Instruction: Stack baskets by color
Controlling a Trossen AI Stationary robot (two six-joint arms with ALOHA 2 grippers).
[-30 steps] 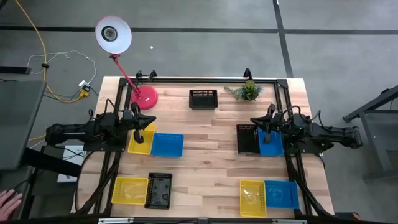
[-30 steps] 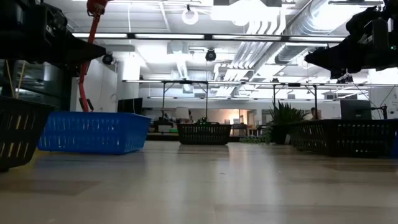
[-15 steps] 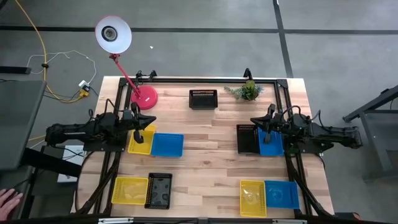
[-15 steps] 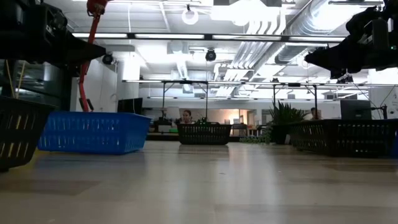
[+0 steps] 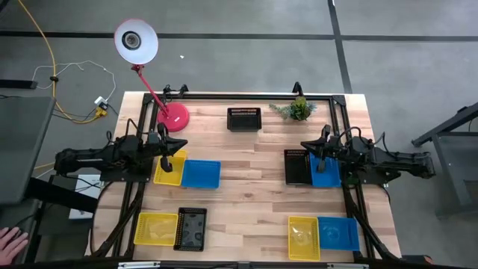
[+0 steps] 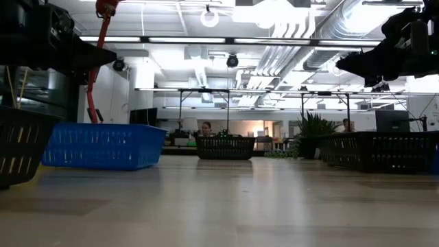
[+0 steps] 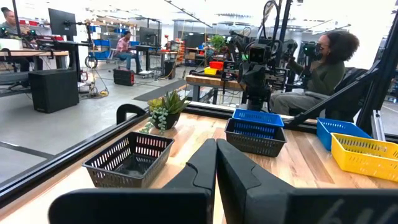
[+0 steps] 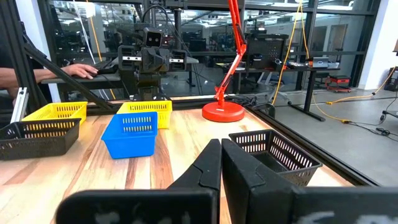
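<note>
High view shows almost nothing changed from a second ago: both arms hold the same poses and every basket lies where it lay. The one shift is at the lower left corner, where a person's hand (image 5: 10, 242) beside the tabletop (image 5: 254, 168) has edged slightly.

Taking the tabletop centre as the clock's hub, the left claw (image 5: 166, 161) hangs at 9 o'clock, fingers pressed together and holding nothing, over the yellow basket (image 5: 169, 172) that touches the blue basket (image 5: 202, 174) on its inner side. The right claw (image 5: 323, 160) hangs at 3 o'clock, likewise pressed shut and empty, above the seam between a black basket (image 5: 296, 166) and a second blue basket (image 5: 326, 173).

At 12 o'clock a lone black basket (image 5: 244, 119) sits near the far edge, with a small potted plant (image 5: 298, 109) at 1 o'clock and the red lamp base (image 5: 172, 116) at 11. At 7 o'clock a yellow basket (image 5: 157, 229) touches a black one (image 5: 191, 229); at 5 o'clock a yellow basket (image 5: 304, 238) touches a blue one (image 5: 338, 234).

Low view differs only in the room beyond, where a person (image 6: 205, 128) now shows behind the far black basket.
</note>
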